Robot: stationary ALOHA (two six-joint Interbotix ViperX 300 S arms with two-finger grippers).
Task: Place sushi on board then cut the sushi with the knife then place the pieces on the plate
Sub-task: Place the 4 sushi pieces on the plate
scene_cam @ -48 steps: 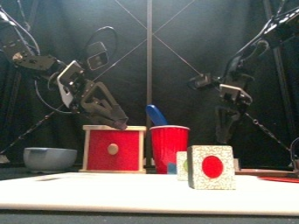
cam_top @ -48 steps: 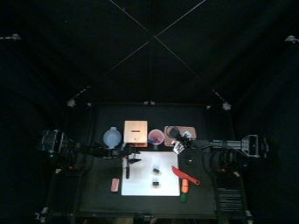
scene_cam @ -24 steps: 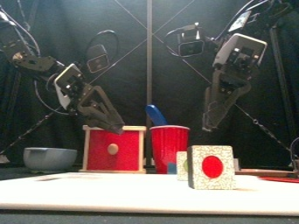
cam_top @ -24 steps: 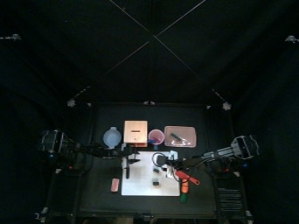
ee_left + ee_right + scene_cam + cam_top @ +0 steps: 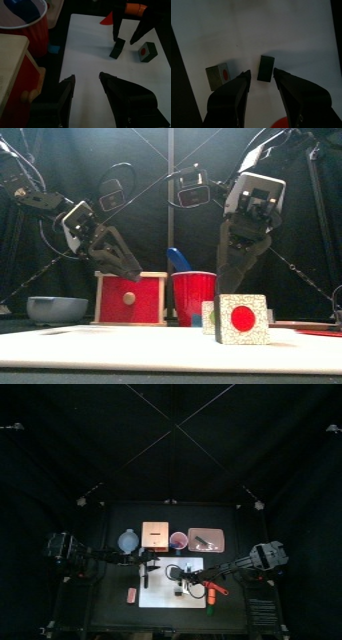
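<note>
Sushi pieces (image 5: 266, 68), apparently cut, lie on white board (image 5: 291, 30); right gripper (image 5: 262, 71), wide and empty, hovers above board; transfer to pink plate (image 5: 214, 534) remains.

The black table (image 5: 107, 614) bears a white cutting board (image 5: 160, 599) (front), wooden box (image 5: 156, 533), blue-grey bowl (image 5: 127, 541), red cup (image 5: 178, 539), pink tray (image 5: 219, 535).

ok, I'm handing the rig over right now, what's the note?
Left gripper: jaws open, over the white board, holding nothing.
Right gripper: jaws open, hovering above the dark sushi piece. The second sushi piece, red centre sideways, lies beside it on the board.
The blue knife sits in the red cup.
Done: sushi on the board, in two separate pieces.
Left: grasp each piece and move both to the pink tray.
</note>
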